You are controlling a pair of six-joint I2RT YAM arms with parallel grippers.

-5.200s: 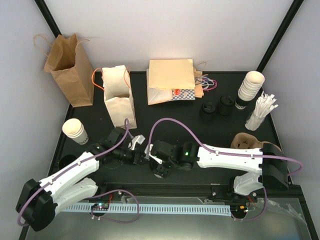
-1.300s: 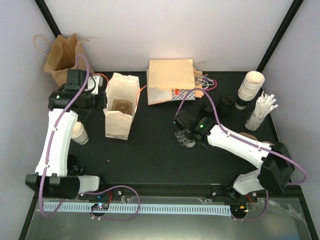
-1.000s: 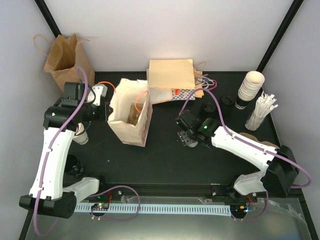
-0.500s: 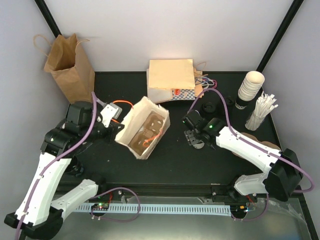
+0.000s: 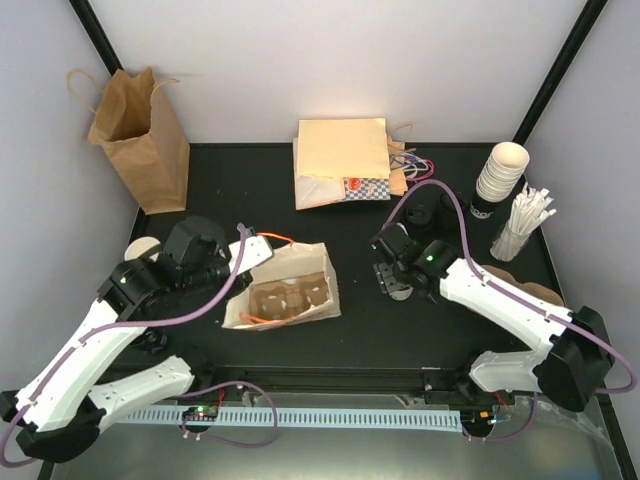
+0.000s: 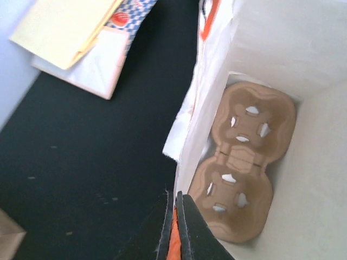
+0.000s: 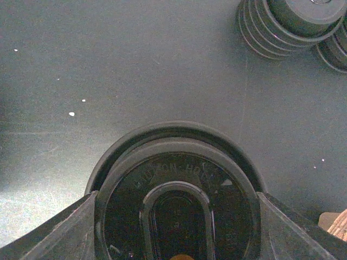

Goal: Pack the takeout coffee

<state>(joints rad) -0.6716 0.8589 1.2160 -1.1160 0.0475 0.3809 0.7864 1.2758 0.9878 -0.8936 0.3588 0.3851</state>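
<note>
Right end effector point(image 5: 393, 281) gripping takeout coffee point(image 7: 176, 162), embossed lid lettering partly readable

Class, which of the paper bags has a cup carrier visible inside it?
The white bag, its orange handle pinched by the left gripper; the brown bag stands upright, back left.

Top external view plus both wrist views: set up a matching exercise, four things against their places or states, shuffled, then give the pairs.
1. white paper bag with orange handles
2. brown cardboard cup carrier
3. tall brown paper bag
4. cream paper cup with round black plastic lid

A. between the right gripper's fingers
B. standing upright, far left
C. inside the white bag
D. tipped over, held by the left gripper

Pairs: 1-D, 2-C, 3-B, 4-A.
</note>
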